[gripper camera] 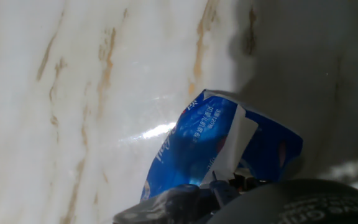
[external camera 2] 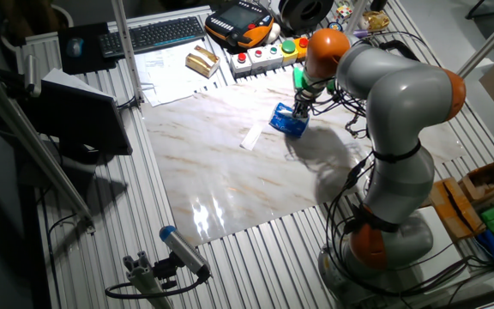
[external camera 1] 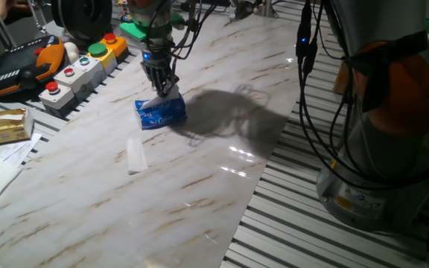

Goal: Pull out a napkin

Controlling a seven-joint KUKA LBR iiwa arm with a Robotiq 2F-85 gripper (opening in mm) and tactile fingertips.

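One blue packet (external camera 1: pixel 160 113), one napkin (gripper camera: pixel 234 148) poking from it, gripper (external camera 1: pixel 161 87) right above (can't tell its grip); one folded strip (external camera 1: pixel 135 155) nearby.

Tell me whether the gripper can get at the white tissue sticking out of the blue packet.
Probably yes. The two-finger gripper is right on the blue plastic tissue packet, with a white tissue sheet showing at its opening and nothing in between; actual grip is unclear.
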